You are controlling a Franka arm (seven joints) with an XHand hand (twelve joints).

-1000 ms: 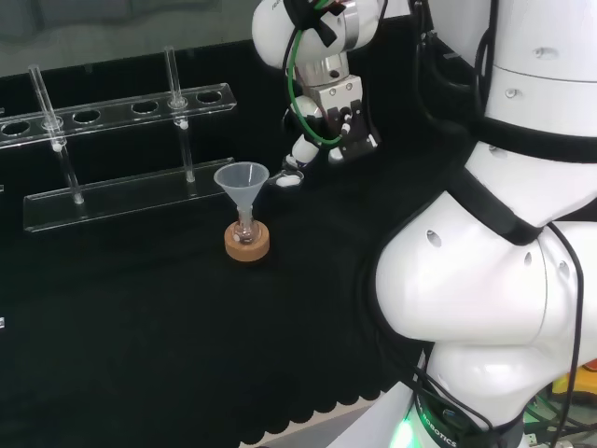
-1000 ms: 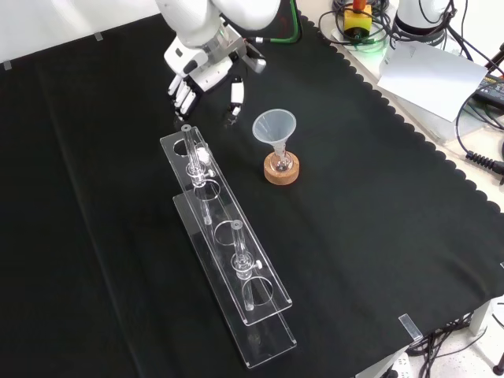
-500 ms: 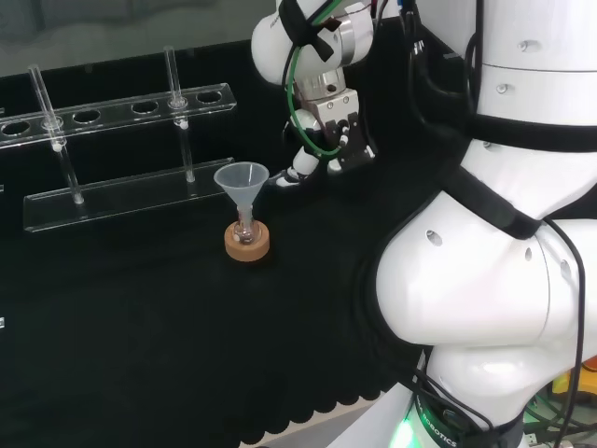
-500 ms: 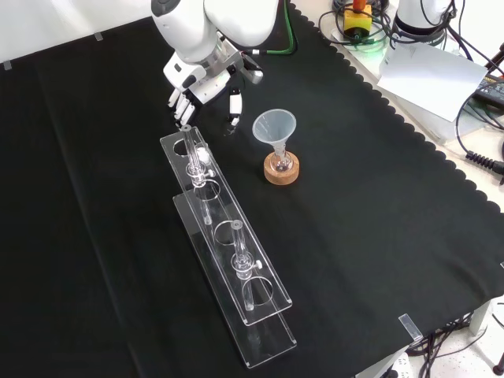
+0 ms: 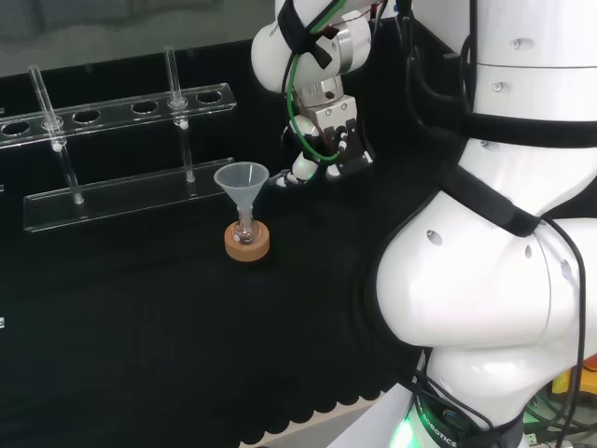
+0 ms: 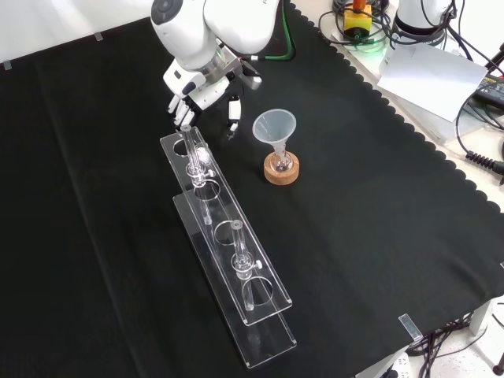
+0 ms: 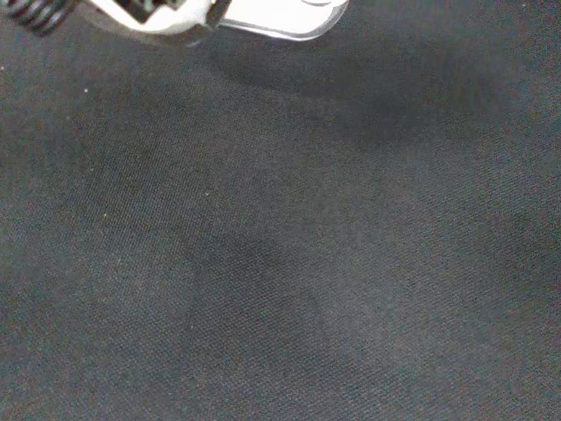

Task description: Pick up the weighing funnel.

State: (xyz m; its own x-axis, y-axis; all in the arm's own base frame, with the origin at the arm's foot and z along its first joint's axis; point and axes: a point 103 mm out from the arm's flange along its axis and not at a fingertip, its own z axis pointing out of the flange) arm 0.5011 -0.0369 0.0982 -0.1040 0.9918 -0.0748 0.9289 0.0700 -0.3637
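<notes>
Clear weighing funnel [image 5: 284, 181]: stands on black-clothed table [image 5: 140, 327], near hand [image 5: 328, 126]; fingers relaxed, holding nothing. Funnel [image 5: 242, 180]: stem in small flask [image 5: 244, 226], cork ring [image 5: 247, 245]. Rack [image 5: 121, 103]: two test tubes [image 5: 173, 79].

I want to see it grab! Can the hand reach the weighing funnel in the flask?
Probably yes: the hand hangs open near the weighing funnel, nothing between them.
</notes>
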